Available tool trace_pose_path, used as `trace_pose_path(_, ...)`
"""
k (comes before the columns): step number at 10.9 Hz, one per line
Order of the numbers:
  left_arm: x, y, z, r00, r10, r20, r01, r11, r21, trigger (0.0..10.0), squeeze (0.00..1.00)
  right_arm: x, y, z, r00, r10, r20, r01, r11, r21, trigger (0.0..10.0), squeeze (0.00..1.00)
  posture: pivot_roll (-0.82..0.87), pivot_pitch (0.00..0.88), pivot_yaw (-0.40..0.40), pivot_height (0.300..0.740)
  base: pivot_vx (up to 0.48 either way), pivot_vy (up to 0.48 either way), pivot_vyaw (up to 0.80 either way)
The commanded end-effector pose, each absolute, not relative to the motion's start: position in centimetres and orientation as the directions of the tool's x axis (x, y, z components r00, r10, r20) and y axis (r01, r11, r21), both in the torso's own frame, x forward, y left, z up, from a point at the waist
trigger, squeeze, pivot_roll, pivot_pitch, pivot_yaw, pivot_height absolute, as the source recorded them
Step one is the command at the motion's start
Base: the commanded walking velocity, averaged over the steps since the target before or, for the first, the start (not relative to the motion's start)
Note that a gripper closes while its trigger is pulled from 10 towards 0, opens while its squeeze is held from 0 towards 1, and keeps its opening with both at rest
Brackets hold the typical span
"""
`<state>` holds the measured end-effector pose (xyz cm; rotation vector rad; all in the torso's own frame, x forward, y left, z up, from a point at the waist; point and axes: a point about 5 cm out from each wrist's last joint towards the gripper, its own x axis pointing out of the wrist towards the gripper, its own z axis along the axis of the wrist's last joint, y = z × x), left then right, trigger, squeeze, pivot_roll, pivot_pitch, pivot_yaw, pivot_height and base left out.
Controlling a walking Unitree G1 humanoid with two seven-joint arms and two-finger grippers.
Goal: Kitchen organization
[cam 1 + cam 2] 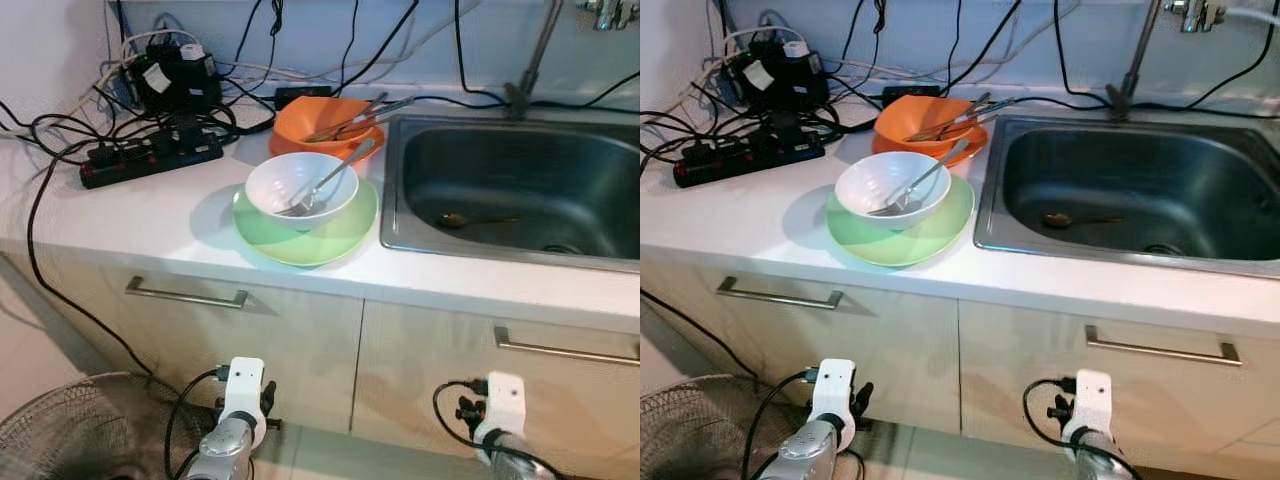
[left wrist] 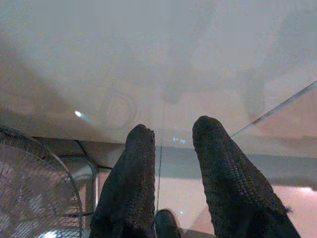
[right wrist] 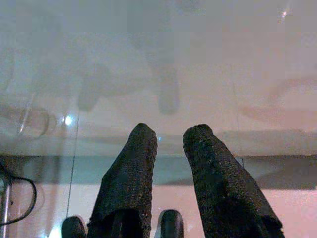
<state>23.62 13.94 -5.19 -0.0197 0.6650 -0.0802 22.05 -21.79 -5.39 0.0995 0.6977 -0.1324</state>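
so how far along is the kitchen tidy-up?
Barely started. Done: one spoon lies in the sink. In hand: nothing; left gripper and right gripper hang low, open, empty. Left: white bowl on green plate, orange bowl with utensils.

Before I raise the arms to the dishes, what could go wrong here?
The white bowl sits loose on the green plate with a fork leaning in it; lifting either may tip the fork out. The power strip and cables lie on the counter near the sink, so splashes are a hazard. The orange bowl holds loose utensils too.
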Motion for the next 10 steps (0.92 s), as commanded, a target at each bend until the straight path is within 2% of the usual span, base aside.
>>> trace_pose_path(1,23.1,14.4,-5.6,0.77,-0.053,-0.636,0.039,0.999,-0.036,10.0,0.0,22.1,-21.4,-5.5,0.751,-0.069,-0.656,0.135,0.989,0.051,10.0,0.0,0.02,0.0,0.058,0.74,0.0,0.0,0.0)
trace_pose_path(3,23.1,14.6,-5.5,0.782,-0.05,-0.622,0.052,0.999,-0.015,10.0,0.0,21.6,-20.6,-5.9,0.748,-0.055,-0.661,0.131,0.989,0.067,10.0,0.0,0.03,0.0,0.076,0.74,0.0,0.0,0.0)
trace_pose_path(7,22.6,16.0,-5.4,0.814,-0.03,-0.58,0.029,1.0,-0.011,10.0,0.0,20.3,-22.1,-6.2,0.744,-0.119,-0.658,0.201,0.978,0.05,10.0,0.0,0.04,0.0,0.096,0.74,0.0,0.0,0.0)
trace_pose_path(10,22.5,19.2,-4.3,0.884,0.089,-0.46,-0.091,0.996,0.017,10.0,0.0,18.4,-25.8,-5.9,0.741,-0.279,-0.611,0.363,0.932,0.013,10.0,0.0,0.06,0.004,0.107,0.74,0.0,0.0,0.0)
